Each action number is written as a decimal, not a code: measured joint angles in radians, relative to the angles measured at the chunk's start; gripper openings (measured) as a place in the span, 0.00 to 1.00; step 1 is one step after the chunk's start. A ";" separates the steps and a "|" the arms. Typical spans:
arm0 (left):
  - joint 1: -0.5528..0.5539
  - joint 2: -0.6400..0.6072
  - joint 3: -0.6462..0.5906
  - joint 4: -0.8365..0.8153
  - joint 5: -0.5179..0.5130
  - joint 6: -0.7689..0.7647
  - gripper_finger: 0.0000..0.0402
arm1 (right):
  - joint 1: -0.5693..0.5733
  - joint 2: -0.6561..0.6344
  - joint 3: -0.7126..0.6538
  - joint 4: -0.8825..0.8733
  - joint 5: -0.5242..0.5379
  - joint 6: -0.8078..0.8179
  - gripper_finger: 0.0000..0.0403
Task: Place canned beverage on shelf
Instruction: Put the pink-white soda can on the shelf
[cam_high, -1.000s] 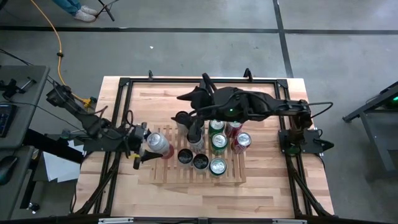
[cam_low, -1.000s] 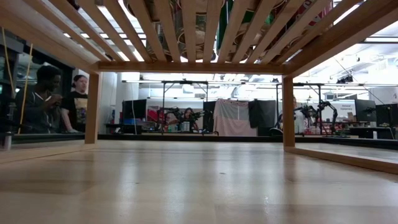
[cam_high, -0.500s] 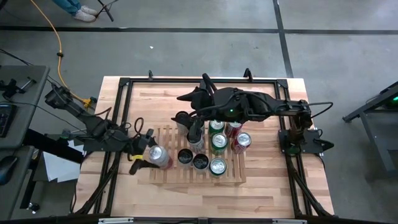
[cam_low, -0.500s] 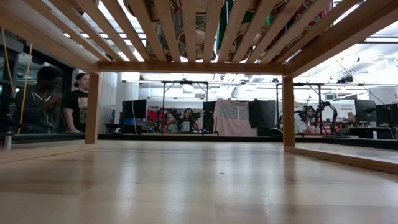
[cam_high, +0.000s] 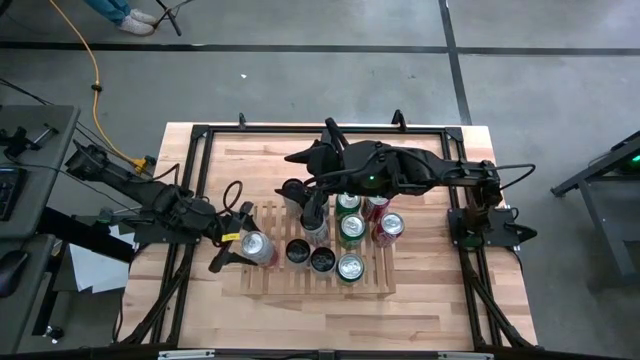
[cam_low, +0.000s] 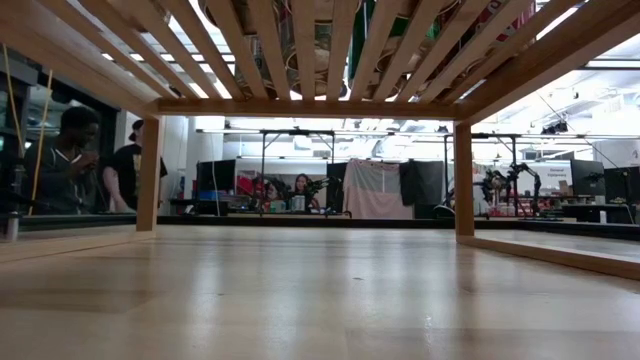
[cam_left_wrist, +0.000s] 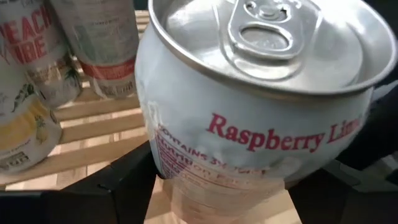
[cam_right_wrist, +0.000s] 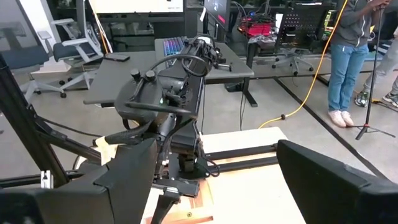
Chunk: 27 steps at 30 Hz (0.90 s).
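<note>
Clearly our first worry sits at the far left: our left gripper (cam_high: 236, 251) has the can (cam_high: 253, 245) between its fingers at the shelf (cam_high: 300, 283)'s left edge, jaws opening around its wall, and the left wrist view shows the can filling the frame with a finger (cam_left_wrist: 106, 186) at its side and slats below. We judge that if we let go while its base overhangs that edge or straddles a slat gap, the can tips off onto the table (cam_high: 420, 310). A sideways drag on release would do the same. Moving right, two dark-topped cans (cam_high: 310, 255) stand near our can, so a push inward risks knocking them. Open slats lie in front of our can and along the shelf's near-left part, which gives us room. Further right, green-topped cans (cam_high: 350, 232) and a red can (cam_high: 390, 226) crowd the middle and right of the shelf, with little space between them. Our right gripper (cam_high: 303, 208) hangs over the shelf's back row with its fingers spread wide and nothing between them in its wrist view; we judge it could catch the cans beneath if it drops.
</note>
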 joint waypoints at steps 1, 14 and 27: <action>-0.001 0.000 0.004 -0.012 0.000 0.000 0.73 | 0.000 0.000 0.000 0.000 0.000 0.000 0.79; -0.001 0.001 0.008 -0.020 0.011 0.052 0.80 | -0.003 0.000 0.000 0.000 0.000 -0.019 0.79; -0.001 0.001 0.009 -0.020 -0.038 -0.029 0.81 | -0.009 0.001 0.000 -0.002 0.000 -0.019 0.79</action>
